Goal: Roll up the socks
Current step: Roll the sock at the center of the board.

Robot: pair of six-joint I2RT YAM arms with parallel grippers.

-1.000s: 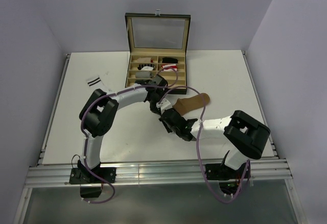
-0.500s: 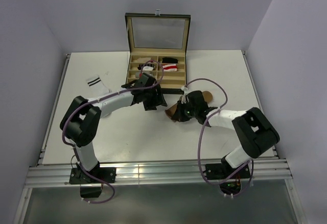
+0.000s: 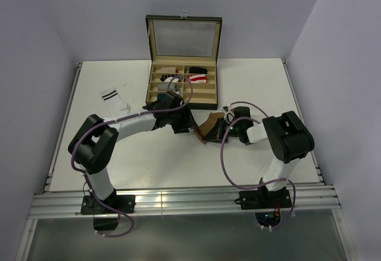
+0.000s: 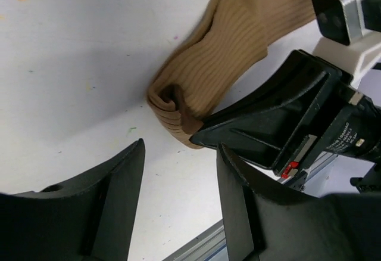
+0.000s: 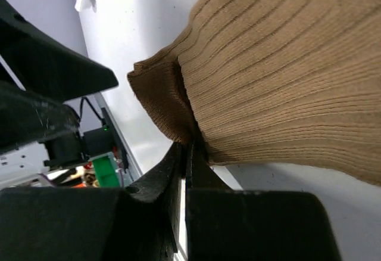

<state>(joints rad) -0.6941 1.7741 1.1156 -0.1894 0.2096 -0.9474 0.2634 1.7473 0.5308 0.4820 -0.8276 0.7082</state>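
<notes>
**Two grippers at the fold of the tan sock**

The tan sock (image 3: 212, 123) lies just in front of the box (image 3: 183, 94), with one end folded over. The right gripper (image 5: 186, 148) is pinched tight on that fold. The left gripper (image 4: 180, 149) stands wide beside the fold, fingers spread, holding nothing. The white striped sock (image 3: 114, 99) lies left of the box.

White rectangular tabletop (image 3: 149, 165), evenly lit, framed by silver metal rails (image 3: 190, 202) along its near, left and right edges. Plain pale lavender walls (image 3: 107, 16) enclose it on the left, far and right sides. A grey-green glossy panel (image 3: 178, 237) lies nearest, below the rails.
</notes>
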